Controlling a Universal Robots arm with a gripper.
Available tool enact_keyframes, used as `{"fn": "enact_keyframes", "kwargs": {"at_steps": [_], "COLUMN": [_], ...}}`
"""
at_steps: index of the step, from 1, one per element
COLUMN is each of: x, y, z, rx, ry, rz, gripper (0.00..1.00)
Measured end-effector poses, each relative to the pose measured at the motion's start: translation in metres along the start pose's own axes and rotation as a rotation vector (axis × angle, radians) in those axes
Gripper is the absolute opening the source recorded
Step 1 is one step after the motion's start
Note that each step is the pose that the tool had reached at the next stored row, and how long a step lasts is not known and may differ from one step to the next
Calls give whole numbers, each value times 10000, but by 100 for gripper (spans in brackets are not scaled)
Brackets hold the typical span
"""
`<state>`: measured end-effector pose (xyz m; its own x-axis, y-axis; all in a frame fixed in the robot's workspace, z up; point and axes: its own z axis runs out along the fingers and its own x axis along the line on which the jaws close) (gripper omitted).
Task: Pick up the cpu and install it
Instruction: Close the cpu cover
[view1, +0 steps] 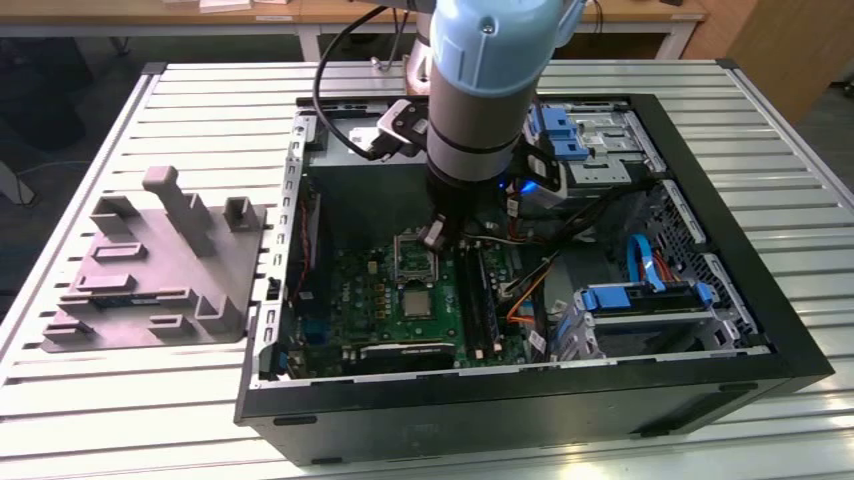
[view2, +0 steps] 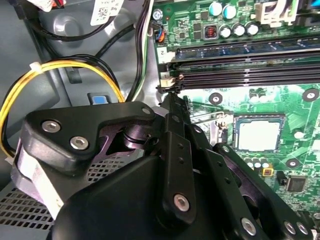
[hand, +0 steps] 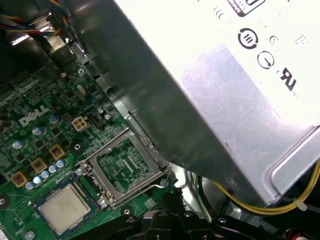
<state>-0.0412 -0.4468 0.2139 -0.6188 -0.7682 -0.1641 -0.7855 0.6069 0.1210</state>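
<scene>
The cpu (hand: 62, 207), a flat square chip with a pale matte metal top, lies seated in the green motherboard (hand: 35, 145) beside the raised metal-framed socket lid (hand: 127, 167). The black gripper (view2: 170, 100) hangs above, fingers pinched together, holding nothing. No legible marking on the chip.

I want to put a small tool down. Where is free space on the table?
The slatted table is bare in front of the grey fixture, and at the exterior view's right of the computer case. Inside the case it is crowded: cables, drives, the arm.
</scene>
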Motion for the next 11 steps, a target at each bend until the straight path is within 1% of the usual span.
{"fn": "enact_keyframes", "kwargs": {"at_steps": [2, 4, 11], "x": [-3, -4, -9], "y": [2, 3, 7], "z": [7, 14, 31], "rx": [-30, -42, -45], "ry": [-37, -55, -56], "rz": [0, -1, 1], "gripper": [11, 11, 11]}}
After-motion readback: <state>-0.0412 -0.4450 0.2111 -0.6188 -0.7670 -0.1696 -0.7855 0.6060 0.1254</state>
